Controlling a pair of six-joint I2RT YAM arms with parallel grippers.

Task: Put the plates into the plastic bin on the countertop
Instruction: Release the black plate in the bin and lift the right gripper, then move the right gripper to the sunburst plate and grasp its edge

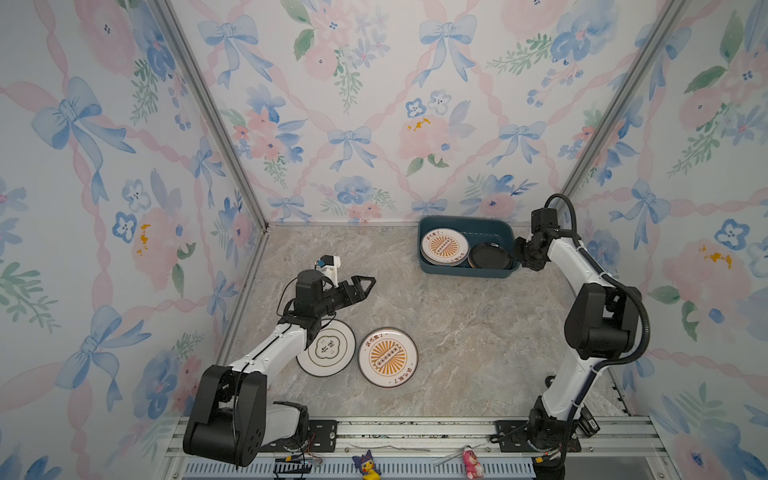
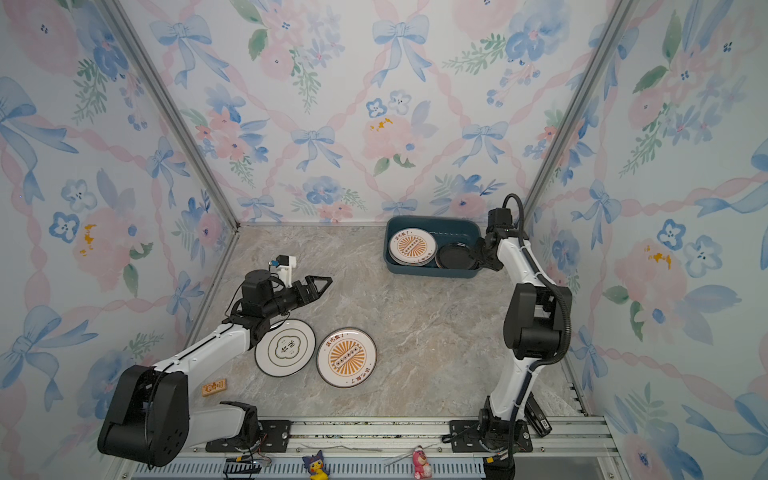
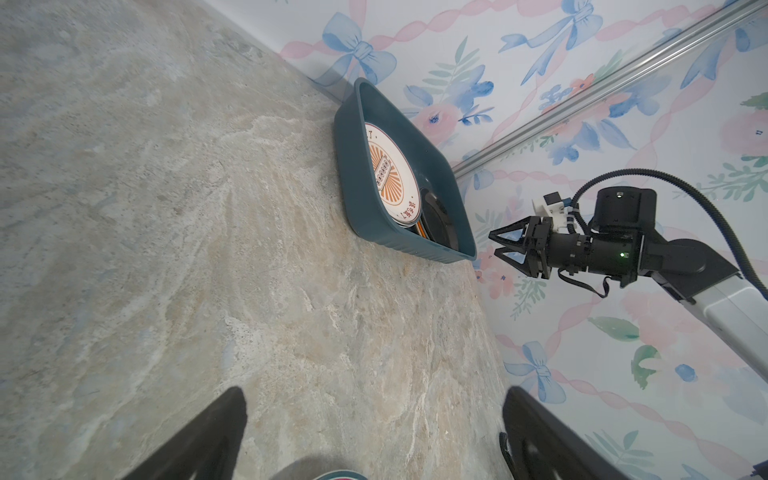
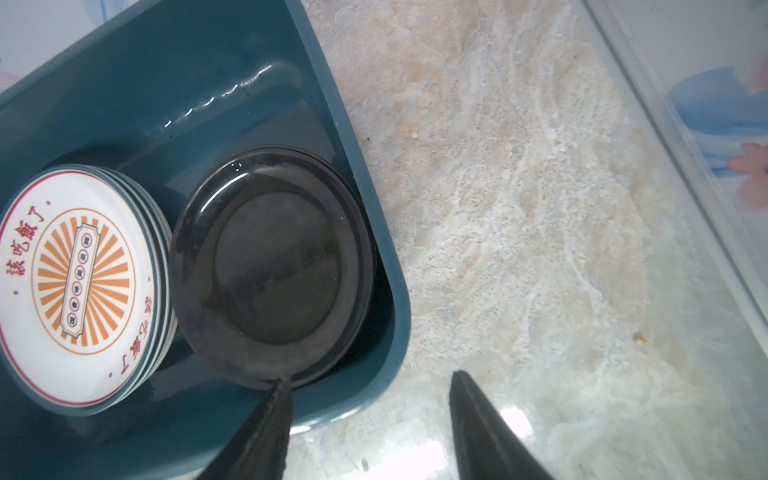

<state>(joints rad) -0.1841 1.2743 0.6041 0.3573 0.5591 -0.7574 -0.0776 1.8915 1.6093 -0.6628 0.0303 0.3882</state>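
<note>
Two grippers, jaws spread, holding nothing.
Right gripper (image 4: 370, 377) straddles an end wall of the plastic bin (image 4: 208, 83), upper right in both top views, one fingertip (image 4: 278, 395) at a black plate (image 4: 274, 266) inside; left gripper (image 1: 368, 284) hovers centre-left, cloud-emblem plate (image 1: 330, 348) and sunburst plate (image 1: 387, 357) on the countertop (image 1: 457, 332) lower in frame.

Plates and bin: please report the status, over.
Left gripper open, empty. Right gripper open at bin. Black plate inside; sunburst plate, cloud plate on countertop. Path clear.
</note>
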